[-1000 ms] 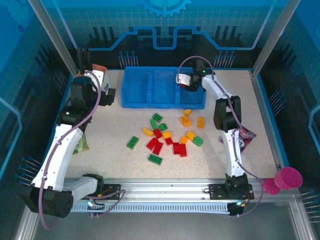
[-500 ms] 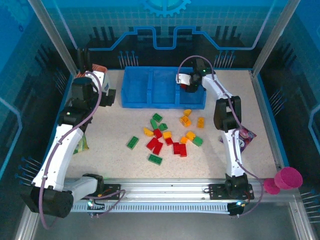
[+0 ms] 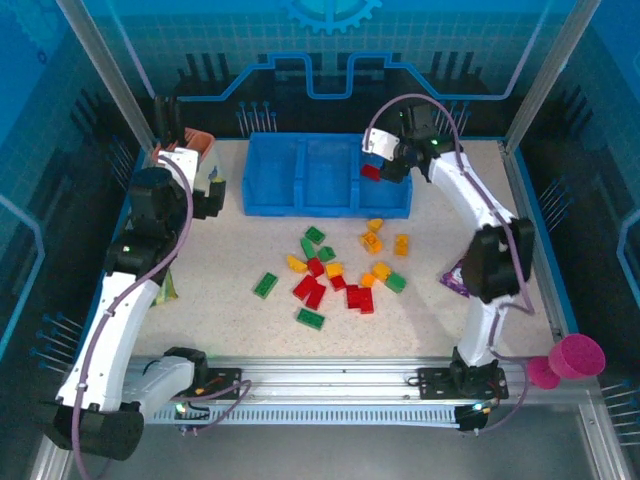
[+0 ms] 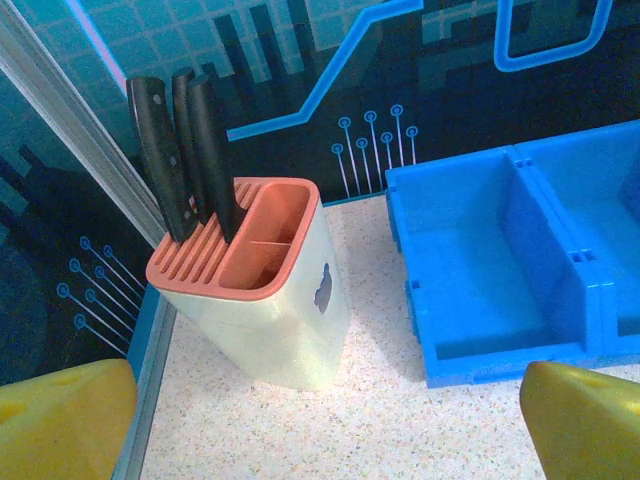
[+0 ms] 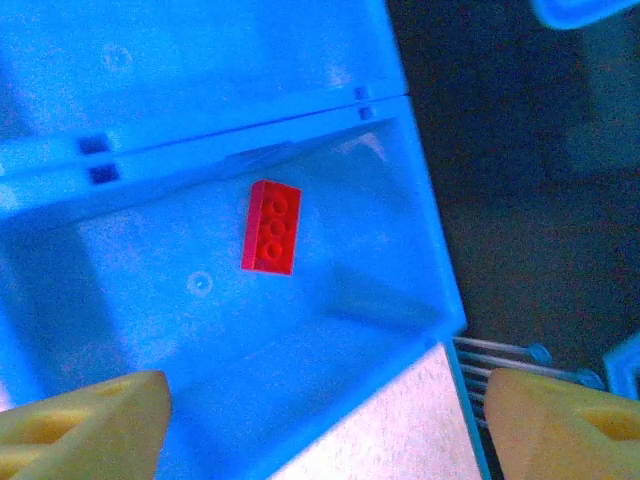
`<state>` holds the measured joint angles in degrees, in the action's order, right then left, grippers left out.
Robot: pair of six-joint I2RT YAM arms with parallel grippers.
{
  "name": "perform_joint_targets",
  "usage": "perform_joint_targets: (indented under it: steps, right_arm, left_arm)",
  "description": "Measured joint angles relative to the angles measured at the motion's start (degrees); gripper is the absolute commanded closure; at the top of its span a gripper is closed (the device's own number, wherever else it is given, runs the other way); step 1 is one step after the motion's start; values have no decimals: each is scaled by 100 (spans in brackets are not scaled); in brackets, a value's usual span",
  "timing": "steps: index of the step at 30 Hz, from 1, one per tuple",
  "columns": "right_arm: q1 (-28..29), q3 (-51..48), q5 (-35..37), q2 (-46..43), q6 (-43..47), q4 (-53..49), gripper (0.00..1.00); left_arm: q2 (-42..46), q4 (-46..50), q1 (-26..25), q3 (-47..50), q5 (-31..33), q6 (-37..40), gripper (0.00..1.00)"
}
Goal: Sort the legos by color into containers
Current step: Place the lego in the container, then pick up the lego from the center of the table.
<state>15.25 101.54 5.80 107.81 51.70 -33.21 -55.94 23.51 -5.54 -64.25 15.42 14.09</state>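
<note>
Early stage, barely started. One red brick (image 5: 271, 227) lies flat, studs down, on the floor of the right compartment (image 5: 340, 330) of the blue tray (image 3: 300, 208), touching no wall. Right gripper (image 3: 388, 165) hangs over that compartment, fingers (image 5: 85, 425) spread wide with nothing between them, so the brick is free of it.

Left compartment (image 4: 480, 270) empty. Middle compartment (image 3: 328, 170) looks empty from above too (the far corner under the right arm is hard to check).

The rest of the legos (image 3: 340, 272) sit on the counter (image 3: 230, 260) in a loose cluster just in front of the tray: greens, orange-yellows and reds mixed, several reds touching in the middle, and one green brick (image 3: 265, 285) off to the left by itself.

Left gripper (image 4: 320, 430) is parked at the far left, near the knife block (image 4: 265, 300), fingers fully apart, holding nothing and well away from the pile.

Judgement: one piece sorted, nearly everything left; green and orange-yellow not begun, and most reds are not yet moved.
</note>
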Motion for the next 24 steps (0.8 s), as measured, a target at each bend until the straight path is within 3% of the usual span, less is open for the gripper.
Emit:
perform_joint_targets:
  steps: [4, 9, 12, 17, 24]
  right_arm:
    - [413, -802, 485, -1019, -1792, -7, 6]
    - [673, -2343, 328, -2081, -4107, -50, 4]
    - [728, -3099, 76, -2356, -5010, -179, 4]
    - [734, -3379, -415, -2155, -5595, -273, 7]
    - [737, -3351, -634, -1366, -5574, -103, 12]
  left_arm:
    - [20, -4, 0, 15, -11, -20, 1]
    - [74, -28, -26, 83, -24, -24, 1]
    - [164, -44, -28, 149, -22, -42, 1]
    - [249, -87, -42, 153, -46, -61, 1]
    - [319, -92, -92, 153, -66, -59, 1]
